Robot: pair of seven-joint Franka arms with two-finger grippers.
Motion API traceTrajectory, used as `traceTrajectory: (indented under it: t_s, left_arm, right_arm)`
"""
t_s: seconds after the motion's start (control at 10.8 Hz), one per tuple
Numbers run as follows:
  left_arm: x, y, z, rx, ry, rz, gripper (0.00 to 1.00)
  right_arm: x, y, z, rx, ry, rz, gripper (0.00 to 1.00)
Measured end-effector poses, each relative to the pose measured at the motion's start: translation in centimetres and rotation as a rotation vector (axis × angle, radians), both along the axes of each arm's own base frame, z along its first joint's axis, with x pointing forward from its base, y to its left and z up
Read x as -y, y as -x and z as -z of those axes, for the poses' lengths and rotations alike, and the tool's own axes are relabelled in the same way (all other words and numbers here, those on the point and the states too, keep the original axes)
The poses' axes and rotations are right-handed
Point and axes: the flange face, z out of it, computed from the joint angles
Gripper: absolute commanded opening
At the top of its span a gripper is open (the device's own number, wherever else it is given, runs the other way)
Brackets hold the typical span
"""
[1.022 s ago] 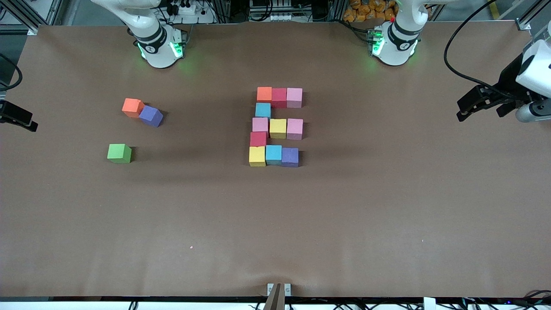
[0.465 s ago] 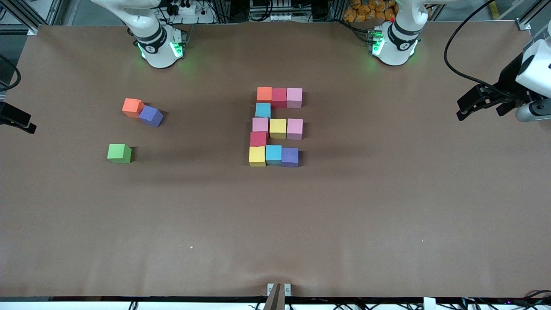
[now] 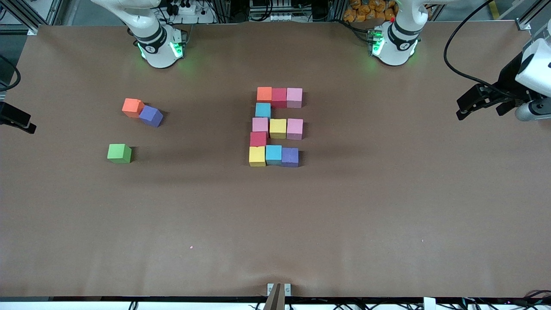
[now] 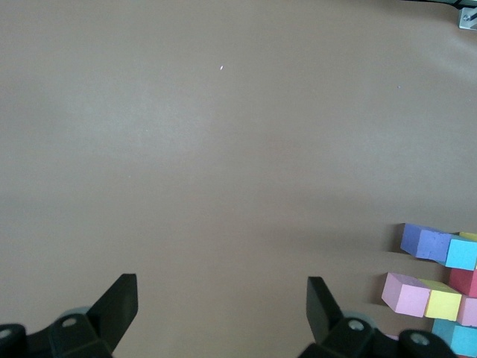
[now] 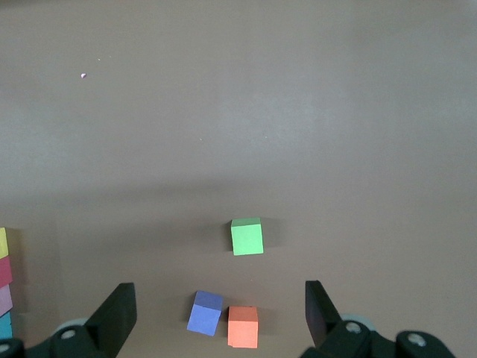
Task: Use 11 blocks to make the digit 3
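Near the table's middle: the digit 3 (image 3: 277, 127), built of 11 touching blocks.
Row farthest from the front camera: orange block (image 3: 264, 94), red block (image 3: 279, 97), pink block (image 3: 294, 97).
Upper link: 1 blue block (image 3: 263, 110), under the orange one.
Middle row: pink (image 3: 260, 125), yellow (image 3: 278, 128), pink (image 3: 295, 128).
Lower link: 1 red block (image 3: 258, 139).
Row nearest the front camera: yellow (image 3: 257, 156), blue (image 3: 273, 154), purple block (image 3: 290, 156).
Loose cubes: toward the right arm's end, a spare orange cube (image 3: 132, 107) touching a spare purple cube (image 3: 151, 116); the green cube (image 3: 119, 153) sits apart, nearer the front camera.
Left gripper (image 4: 222, 298): held up over bare brown table (image 3: 387, 193) at the left arm's end, fingers spread wide, nothing between them; the figure's edge shows at the frame border.
Right gripper (image 5: 220, 304): mostly out of the front view, seemingly raised at the right arm's end; its wrist view shows fingers spread, empty, above the 3 loose cubes.
Arms: both wait clear of the figure.
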Motion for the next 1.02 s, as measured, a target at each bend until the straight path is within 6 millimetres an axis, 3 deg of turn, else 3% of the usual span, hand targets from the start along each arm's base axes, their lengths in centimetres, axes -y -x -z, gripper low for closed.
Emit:
traceTrajectory:
  t_s: [1.02]
  left_arm:
    - [0.22, 0.25, 0.51, -0.034, -0.005, 0.005, 1.00]
  right_arm:
    - [-0.05, -0.07, -0.06, 0.006, 0.000, -0.001, 1.00]
